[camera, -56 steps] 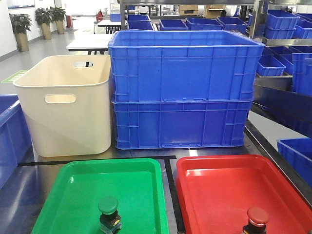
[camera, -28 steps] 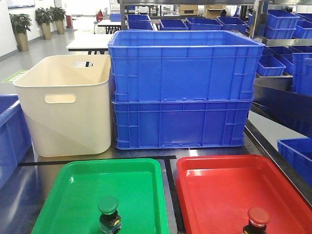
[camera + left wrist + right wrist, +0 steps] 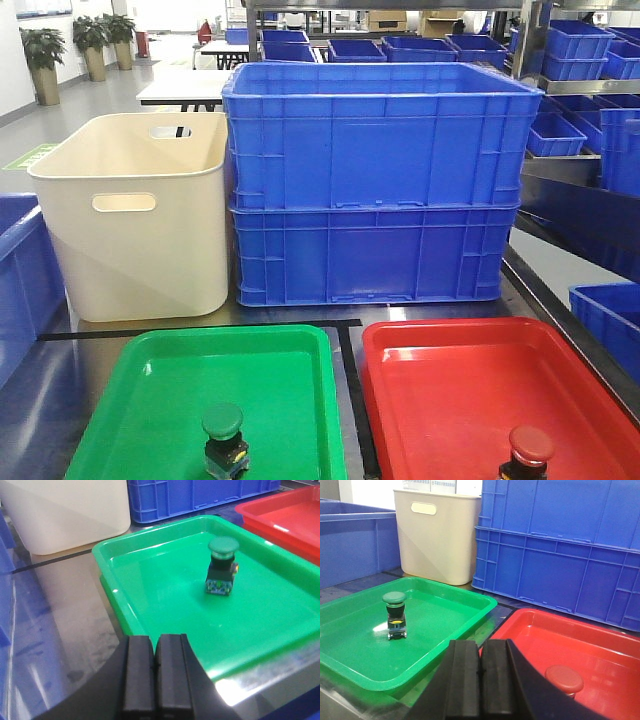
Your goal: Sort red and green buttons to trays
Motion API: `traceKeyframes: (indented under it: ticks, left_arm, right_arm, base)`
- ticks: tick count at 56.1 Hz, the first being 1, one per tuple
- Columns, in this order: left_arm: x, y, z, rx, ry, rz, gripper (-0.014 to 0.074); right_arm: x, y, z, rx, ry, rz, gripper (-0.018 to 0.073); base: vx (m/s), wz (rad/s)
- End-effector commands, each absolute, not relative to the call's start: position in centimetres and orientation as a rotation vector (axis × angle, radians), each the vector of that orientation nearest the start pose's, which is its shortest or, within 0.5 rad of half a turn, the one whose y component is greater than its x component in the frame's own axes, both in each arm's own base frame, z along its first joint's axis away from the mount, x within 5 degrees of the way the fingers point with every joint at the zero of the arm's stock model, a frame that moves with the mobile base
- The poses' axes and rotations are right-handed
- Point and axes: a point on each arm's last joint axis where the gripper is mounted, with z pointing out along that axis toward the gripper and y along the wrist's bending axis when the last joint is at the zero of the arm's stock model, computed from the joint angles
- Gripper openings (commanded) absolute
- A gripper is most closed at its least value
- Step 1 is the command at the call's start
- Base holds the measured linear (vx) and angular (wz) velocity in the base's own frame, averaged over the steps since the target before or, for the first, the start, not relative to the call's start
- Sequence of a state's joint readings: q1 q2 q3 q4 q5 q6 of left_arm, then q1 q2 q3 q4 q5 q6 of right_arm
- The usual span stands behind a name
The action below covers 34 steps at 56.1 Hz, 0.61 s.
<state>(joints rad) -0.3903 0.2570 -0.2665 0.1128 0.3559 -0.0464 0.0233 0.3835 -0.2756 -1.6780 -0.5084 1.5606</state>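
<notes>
The green button (image 3: 223, 437) stands upright in the green tray (image 3: 160, 400); it also shows as green button (image 3: 221, 571) in green tray (image 3: 150, 570) and as green button (image 3: 395, 614) in green tray (image 3: 350, 645). The red button (image 3: 527, 452) stands in the red tray (image 3: 450, 390), its cap showing as red button (image 3: 564, 679) in red tray (image 3: 600, 645). My left gripper (image 3: 154, 645) is shut and empty, over the green tray's near rim. My right gripper (image 3: 481, 650) is shut and empty, over the gap between the trays, left of the red button.
Two stacked blue crates (image 3: 375, 180) stand behind the trays, with a cream bin (image 3: 135, 215) to their left. Another blue crate (image 3: 20, 270) sits at the left edge and more at the right (image 3: 605, 320). A black tape line (image 3: 200, 328) runs on the table.
The red button sits a touch lower and further right in the front view than a second ago; nothing else has visibly moved.
</notes>
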Motion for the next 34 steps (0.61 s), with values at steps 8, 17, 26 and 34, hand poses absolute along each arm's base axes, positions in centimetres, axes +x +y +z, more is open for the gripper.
traceKeyframes:
  ticks: [8,17,26,34]
  left_arm:
    - [4.9,-1.3,22.6,0.227,1.421,-0.164,-0.0004]
    - [5.3,-1.2,21.3,0.211,1.454,-0.134,-0.0004]
    - [5.4,-1.3,21.1,0.215,1.480,-0.136,-0.0004]
    - [5.4,-1.3,21.1,0.215,1.480,-0.136,-0.0004]
  right_arm:
    - [8.3,4.6,28.5,-0.480,1.543,0.348,-0.0012]
    - [8.2,4.5,28.6,-0.480,1.541,0.342,-0.0012]
    - [8.2,4.5,28.6,-0.480,1.541,0.342,-0.0012]
    - [8.2,4.5,28.6,-0.480,1.541,0.342,-0.0012]
  base:
    - [0.00,0.00]
    - [0.00,0.00]
    - [0.00,0.00]
    - [0.00,0.00]
